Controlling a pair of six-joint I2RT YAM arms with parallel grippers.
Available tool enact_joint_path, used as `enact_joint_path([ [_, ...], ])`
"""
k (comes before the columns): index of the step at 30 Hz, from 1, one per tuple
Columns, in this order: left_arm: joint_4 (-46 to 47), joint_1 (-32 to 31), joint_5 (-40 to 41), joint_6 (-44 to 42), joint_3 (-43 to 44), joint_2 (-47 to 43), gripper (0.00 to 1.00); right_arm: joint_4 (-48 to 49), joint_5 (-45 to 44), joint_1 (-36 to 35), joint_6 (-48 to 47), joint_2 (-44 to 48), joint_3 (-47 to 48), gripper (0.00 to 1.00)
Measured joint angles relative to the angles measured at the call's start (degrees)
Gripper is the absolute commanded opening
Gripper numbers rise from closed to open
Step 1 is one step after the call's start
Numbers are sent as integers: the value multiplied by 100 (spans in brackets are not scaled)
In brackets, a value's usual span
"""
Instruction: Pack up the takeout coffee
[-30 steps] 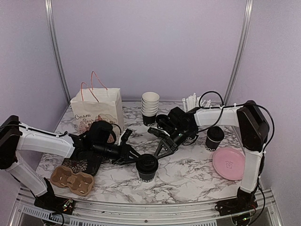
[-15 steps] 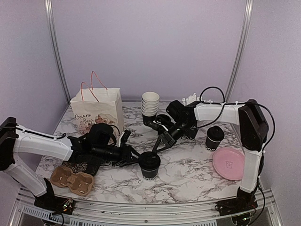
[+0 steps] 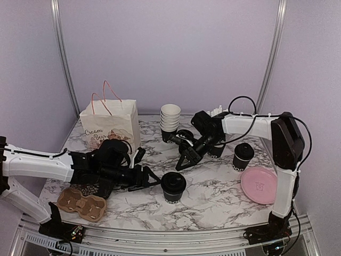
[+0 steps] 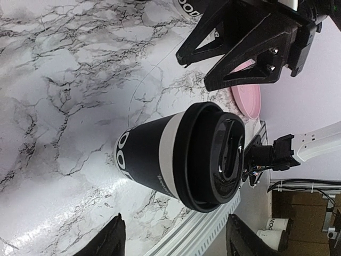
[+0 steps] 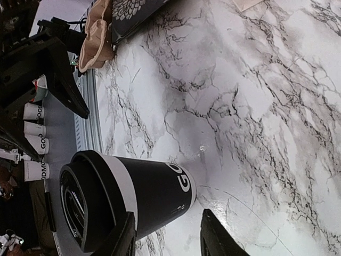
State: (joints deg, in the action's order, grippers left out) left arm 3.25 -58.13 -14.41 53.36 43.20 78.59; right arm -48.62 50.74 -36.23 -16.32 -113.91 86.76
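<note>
Light, crushable and easily tipped, the capped coffee cup (image 3: 173,186) probably wants a gentle squeeze at mid-wall; left hand (image 3: 151,177) and right hand (image 3: 181,162) both gape empty.

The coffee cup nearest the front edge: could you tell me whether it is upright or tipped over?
Upright: the coffee cup stands on its base, with its lid on top.

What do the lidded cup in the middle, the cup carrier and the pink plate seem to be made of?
Lidded cup: probably matte black paper, with a glossy plastic-looking lid that catches reflections. Cup carrier: brown moulded pulp, judging by its dull, rough look. Pink plate: smooth, likely plastic; hard to tell.
</note>
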Motion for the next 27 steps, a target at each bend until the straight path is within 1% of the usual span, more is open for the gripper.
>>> enact_joint_path([
  [5,-146,9,212,-2,98,-175,61,-107,-334,39,-52,114,42,50],
  [9,-199,59,321,229,98,-210,55,-157,-529,122,-92,389,26,51],
  [12,-98,92,291,365,98,-125,47,-142,-562,177,-118,632,-129,51],
  [15,90,96,216,468,98,37,44,-140,-525,179,-146,756,-367,51],
  [21,365,107,72,507,98,295,40,-149,-256,177,-179,769,-925,49],
  [27,466,129,-39,496,98,511,37,-142,52,136,-186,769,-1082,48],
])
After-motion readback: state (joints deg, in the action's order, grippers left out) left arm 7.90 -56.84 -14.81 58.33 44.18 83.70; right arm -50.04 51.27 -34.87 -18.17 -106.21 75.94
